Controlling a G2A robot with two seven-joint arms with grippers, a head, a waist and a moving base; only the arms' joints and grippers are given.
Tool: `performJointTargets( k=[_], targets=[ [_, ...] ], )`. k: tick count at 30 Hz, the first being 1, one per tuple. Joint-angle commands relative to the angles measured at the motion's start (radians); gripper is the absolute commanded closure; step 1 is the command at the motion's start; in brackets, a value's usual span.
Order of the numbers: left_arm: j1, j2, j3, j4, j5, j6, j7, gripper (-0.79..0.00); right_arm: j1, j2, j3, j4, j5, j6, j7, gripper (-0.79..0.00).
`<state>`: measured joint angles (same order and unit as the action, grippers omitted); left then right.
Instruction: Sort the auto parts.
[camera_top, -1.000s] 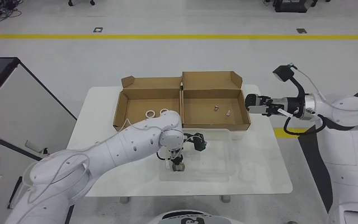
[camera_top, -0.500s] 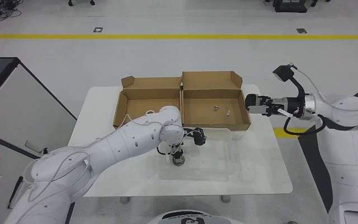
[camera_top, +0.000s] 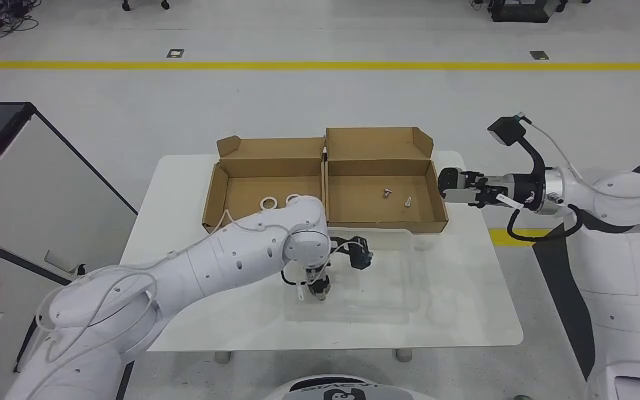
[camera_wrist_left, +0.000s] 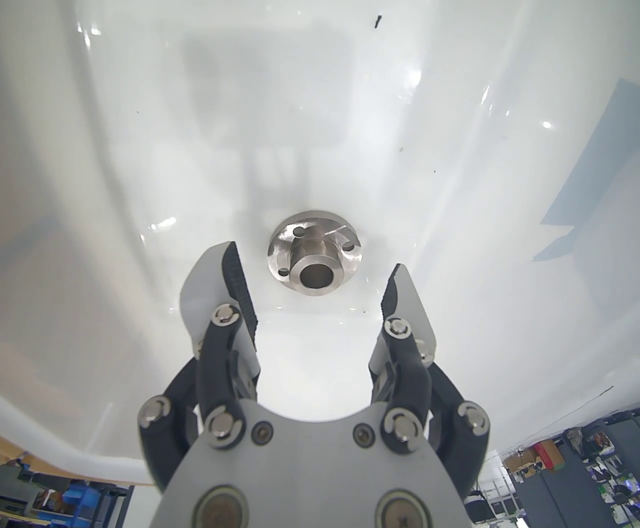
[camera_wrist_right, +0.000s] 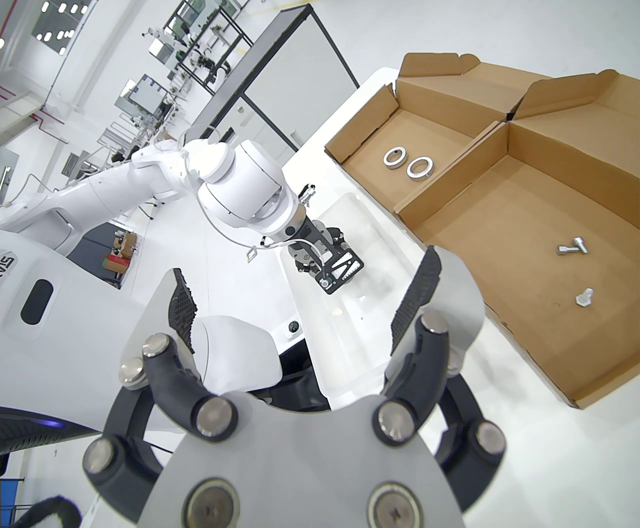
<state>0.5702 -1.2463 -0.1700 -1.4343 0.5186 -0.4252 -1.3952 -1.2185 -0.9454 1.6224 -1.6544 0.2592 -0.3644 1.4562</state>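
A steel flange hub (camera_wrist_left: 314, 255) stands on the floor of a clear plastic tray (camera_top: 420, 300), bore facing up. My left gripper (camera_wrist_left: 312, 261) hangs just above it, open, with one finger on each side of the hub and not touching it. In the top view the left gripper (camera_top: 318, 286) is over the tray's left part. My right gripper (camera_wrist_right: 305, 270) is open and holds nothing; it hovers off the right end of the boxes (camera_top: 447, 186). It also sees the left gripper (camera_wrist_right: 332, 272) from afar.
Two open cardboard boxes stand side by side behind the tray. The left box (camera_top: 225, 190) holds two metal rings (camera_top: 280, 201), the right box (camera_top: 350, 205) three bolts (camera_top: 396, 195). White table (camera_top: 470, 290) extends to the right.
My left wrist shifted slightly over the tray, the gripper ending a little farther from the front edge. The right arm has not moved.
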Motion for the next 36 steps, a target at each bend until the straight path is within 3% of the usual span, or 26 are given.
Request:
performJointTargets(
  k=[1, 13, 36],
  targets=[
    [0.002, 0.002, 0.0, 0.0, 0.0, 0.0, 0.0, -0.526, 0.0, 0.0, 0.0, 0.0, 0.0, 0.0, 0.0, -0.785],
    [0.006, 0.001, 0.0, 0.008, 0.0, -0.009, 0.009, -0.391, 0.0, 0.0, 0.0, 0.0, 0.0, 0.0, 0.0, -0.785],
    [0.001, -0.006, 0.0, 0.005, 0.02, 0.004, -0.004, -0.382, 0.0, 0.0, 0.0, 0.0, 0.0, 0.0, 0.0, -0.785]
  ],
)
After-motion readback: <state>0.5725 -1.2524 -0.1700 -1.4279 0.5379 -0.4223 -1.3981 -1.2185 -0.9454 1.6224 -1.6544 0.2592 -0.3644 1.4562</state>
